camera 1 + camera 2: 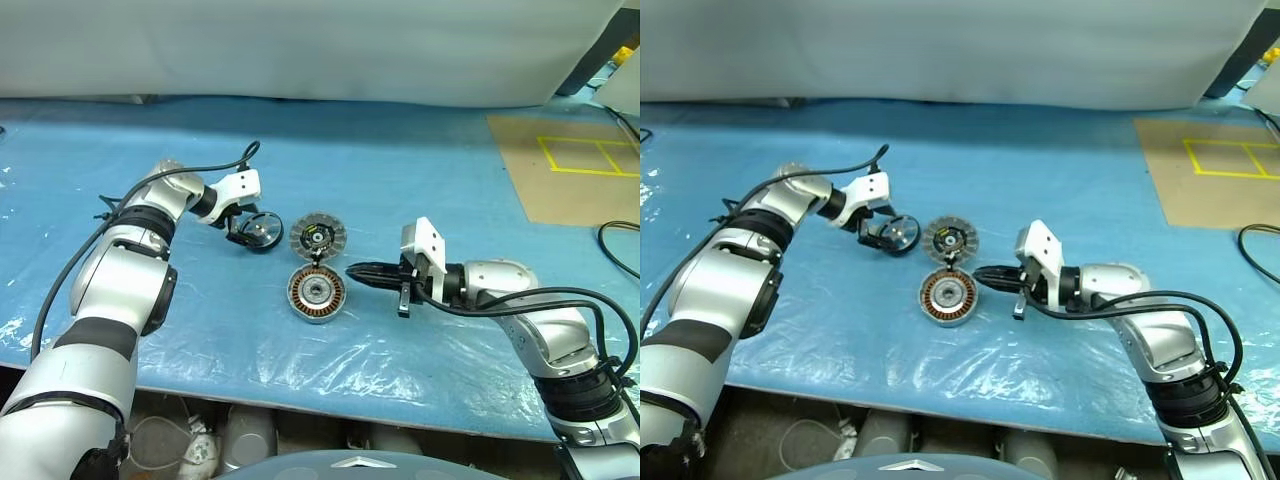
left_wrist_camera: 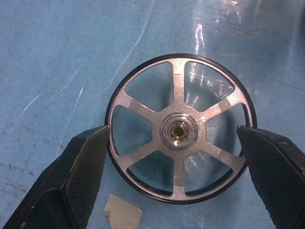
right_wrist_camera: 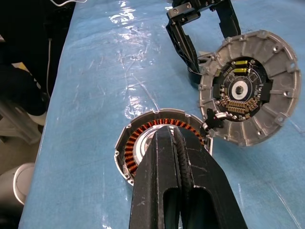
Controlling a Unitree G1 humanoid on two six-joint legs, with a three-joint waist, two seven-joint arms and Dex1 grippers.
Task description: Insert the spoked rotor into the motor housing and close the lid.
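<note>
The left gripper (image 2: 178, 143) stands wide, its two black fingers (image 2: 78, 167) set either side of the spoked rotor (image 2: 180, 129), at or very near its black rim; the wheel lies on the blue sheet (image 1: 420, 180) to the left of the lid (image 1: 318, 237). The lid lies ribbed face up, just beyond the motor housing (image 1: 318, 293) and touching its rim. The right gripper (image 1: 352, 271) is pressed shut with nothing in it, its tip just right of the housing.
</note>
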